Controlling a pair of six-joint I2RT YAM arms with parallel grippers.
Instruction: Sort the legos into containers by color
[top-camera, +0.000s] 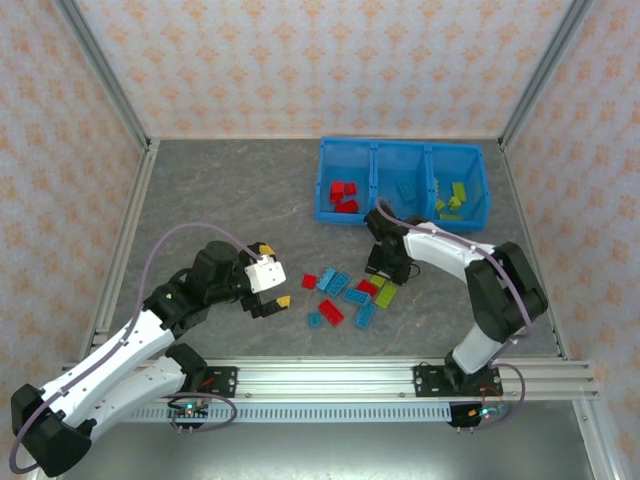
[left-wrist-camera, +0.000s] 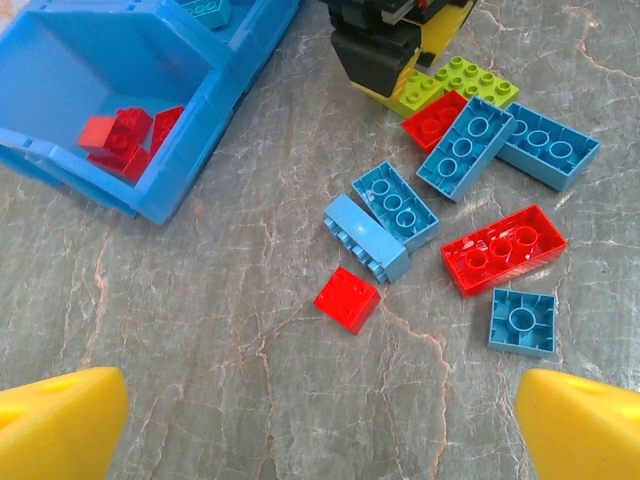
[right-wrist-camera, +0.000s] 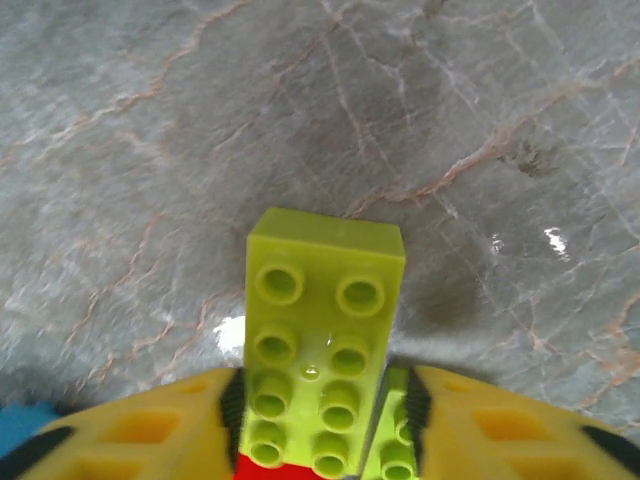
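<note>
The loose legos lie mid-table: red ones (top-camera: 331, 312), light blue ones (top-camera: 328, 279) and yellow-green ones (top-camera: 386, 294). My right gripper (top-camera: 385, 268) is down at the pile's far right. In the right wrist view it (right-wrist-camera: 320, 400) is closing on a long yellow-green brick (right-wrist-camera: 322, 300), with a second yellow-green brick (right-wrist-camera: 398, 440) wedged against the right finger and a red one underneath. My left gripper (top-camera: 272, 278) hovers open left of the pile, nothing between its yellow fingertips (left-wrist-camera: 60, 420); a small red brick (left-wrist-camera: 347, 298) lies just ahead. The blue bin (top-camera: 372, 152) stands at the back.
The bin's left compartment holds red bricks (left-wrist-camera: 125, 140), the middle light blue (top-camera: 406, 190), the right yellow-green (top-camera: 455, 197). Metal frame posts and patterned walls enclose the table. Bare grey surface stretches left of the bin and along the near edge.
</note>
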